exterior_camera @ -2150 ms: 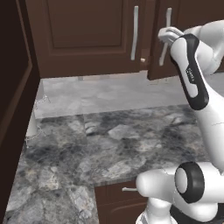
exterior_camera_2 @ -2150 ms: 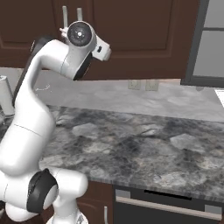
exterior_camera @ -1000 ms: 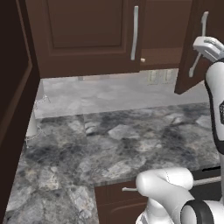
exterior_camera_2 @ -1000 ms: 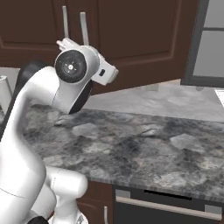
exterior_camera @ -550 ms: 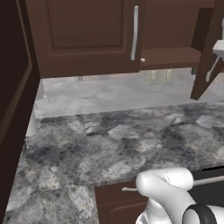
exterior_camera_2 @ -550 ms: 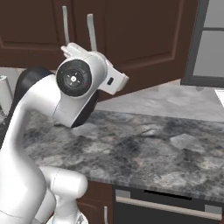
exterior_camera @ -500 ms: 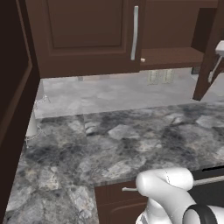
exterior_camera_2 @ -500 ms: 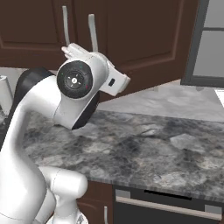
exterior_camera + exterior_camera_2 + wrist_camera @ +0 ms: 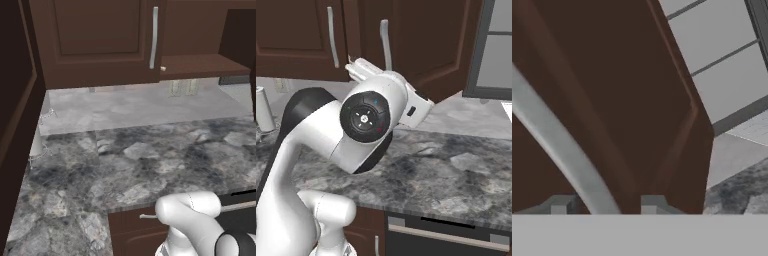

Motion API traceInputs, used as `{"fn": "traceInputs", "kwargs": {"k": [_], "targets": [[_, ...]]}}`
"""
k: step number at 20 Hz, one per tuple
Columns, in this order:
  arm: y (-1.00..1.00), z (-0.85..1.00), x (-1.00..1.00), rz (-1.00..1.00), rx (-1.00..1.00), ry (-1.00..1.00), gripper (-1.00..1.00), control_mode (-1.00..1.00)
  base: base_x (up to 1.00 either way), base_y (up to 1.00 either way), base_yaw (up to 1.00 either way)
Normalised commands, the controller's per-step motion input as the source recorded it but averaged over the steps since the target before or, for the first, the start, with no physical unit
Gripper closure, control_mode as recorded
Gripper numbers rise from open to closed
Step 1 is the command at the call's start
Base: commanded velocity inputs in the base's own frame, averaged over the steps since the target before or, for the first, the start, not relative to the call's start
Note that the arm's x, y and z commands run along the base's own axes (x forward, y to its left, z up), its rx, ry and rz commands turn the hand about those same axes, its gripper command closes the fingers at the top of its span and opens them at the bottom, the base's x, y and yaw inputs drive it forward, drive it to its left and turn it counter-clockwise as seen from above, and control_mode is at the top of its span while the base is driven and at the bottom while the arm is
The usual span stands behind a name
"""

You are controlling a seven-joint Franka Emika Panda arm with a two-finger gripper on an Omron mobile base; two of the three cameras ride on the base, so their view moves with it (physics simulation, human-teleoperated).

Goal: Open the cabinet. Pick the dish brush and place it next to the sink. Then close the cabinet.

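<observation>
Step in hand: opening dark brown wooden wall cabinet (image 9: 100, 40), first of three.

Two-finger claw (image 9: 602, 204) straddles long silver bar handle (image 9: 557, 145) of right panelled door (image 9: 627, 100); one fingertip either side, bar between; stands open, gap on both sides of it.

Door (image 9: 421, 45) swung well out from cabinet front; left door (image 9: 95, 35) shut.

Tiny red dish brush: cannot make out. Bare shelf (image 9: 205, 65) visible in opening.

Next, likely: back off handle, reach into opening for brush.
</observation>
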Motion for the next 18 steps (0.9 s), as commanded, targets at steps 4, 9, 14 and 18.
{"fn": "traceInputs", "kwargs": {"k": [4, 9, 14, 18], "targets": [[-0.49, 0.0, -0.17, -0.05, 0.01, 0.0, -1.0, -1.0, 0.0, 0.0, 0.0], [0.0, -0.01, 0.0, 0.0, 0.0, 0.0, -1.0, -1.0, 0.0, 0.0, 0.0], [0.08, -0.34, -0.26, 0.0, 0.0, -0.03, -1.0, -1.0, 0.0, 0.0, 0.0], [0.06, -0.39, -0.47, 0.0, 0.0, -0.13, -1.0, -1.0, 0.0, 0.0, 0.0]]}}
